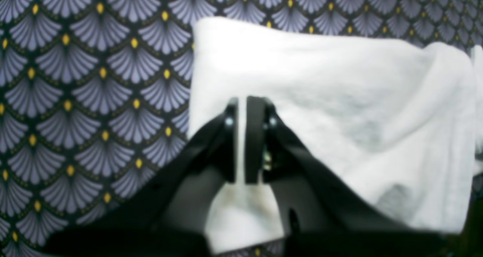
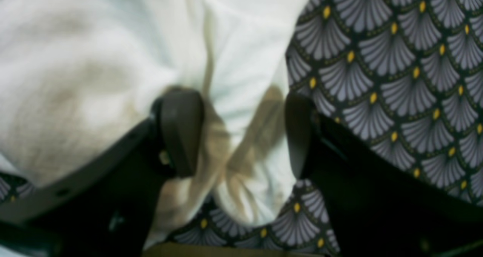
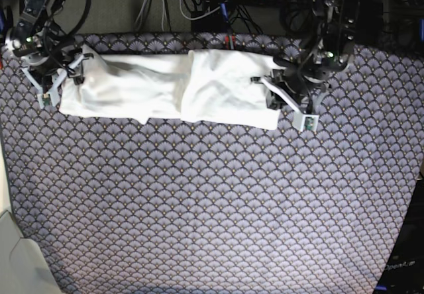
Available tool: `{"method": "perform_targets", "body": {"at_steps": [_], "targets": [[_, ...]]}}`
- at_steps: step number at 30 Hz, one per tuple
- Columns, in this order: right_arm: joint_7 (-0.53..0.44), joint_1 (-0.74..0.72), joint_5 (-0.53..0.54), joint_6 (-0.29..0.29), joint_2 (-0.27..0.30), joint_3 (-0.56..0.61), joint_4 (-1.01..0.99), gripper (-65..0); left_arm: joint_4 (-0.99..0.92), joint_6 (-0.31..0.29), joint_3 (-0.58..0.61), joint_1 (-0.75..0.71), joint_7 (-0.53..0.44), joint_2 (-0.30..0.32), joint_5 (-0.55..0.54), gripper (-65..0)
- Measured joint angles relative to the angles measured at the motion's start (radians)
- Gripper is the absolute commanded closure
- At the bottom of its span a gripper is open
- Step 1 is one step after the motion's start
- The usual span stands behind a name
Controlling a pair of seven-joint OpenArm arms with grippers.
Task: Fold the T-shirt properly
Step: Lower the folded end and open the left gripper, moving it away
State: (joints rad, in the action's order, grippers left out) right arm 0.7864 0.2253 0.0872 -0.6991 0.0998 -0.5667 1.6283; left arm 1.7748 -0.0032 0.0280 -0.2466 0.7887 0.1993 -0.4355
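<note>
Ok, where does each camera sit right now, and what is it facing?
Left wrist: on the left arm, looking down past the shut left hand at one end of the T-shirt.
Right wrist: on the right arm, looking down through the open right hand at bunched cloth.
Base: overhead, seeing the whole shirt on the patterned cloth and both arms.
All three show the T-shirt.

T-shirt point(image 3: 169, 87) stretched along tablecloth's point(image 3: 212, 201) far edge, left gripper point(image 3: 270, 94) and right gripper point(image 3: 66, 75) at opposite ends
</note>
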Motion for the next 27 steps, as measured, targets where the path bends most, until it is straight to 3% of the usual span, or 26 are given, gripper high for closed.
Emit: {"method": "perform_targets", "body": {"at_steps": [6,8,14,24,27], "targets": [[0.003,0.000,0.000,0.000,-0.001,0.000,0.000,-33.5,0.010,0.000,0.000,-0.002,0.001,0.000,0.001,-3.5],[0.003,0.000,0.006,0.000,-0.001,0.001,0.000,-27.2,0.010,0.000,0.000,-0.002,0.001,0.000,0.000,-3.5],[0.003,0.000,0.025,-0.003,-0.006,0.006,0.000,0.0,0.010,0.000,0.000,-0.002,0.001,0.000,0.001,-3.5],[0.026,0.009,-0.004,-0.003,-0.012,0.006,0.196,0.0,0.102,0.004,-0.013,-0.032,0.000,0.027,0.000,-3.5],[0.026,0.009,-0.008,-0.003,-0.042,0.006,0.256,0.0,0.143,0.000,-0.072,-0.063,-0.005,0.025,-0.006,-3.5]]}}
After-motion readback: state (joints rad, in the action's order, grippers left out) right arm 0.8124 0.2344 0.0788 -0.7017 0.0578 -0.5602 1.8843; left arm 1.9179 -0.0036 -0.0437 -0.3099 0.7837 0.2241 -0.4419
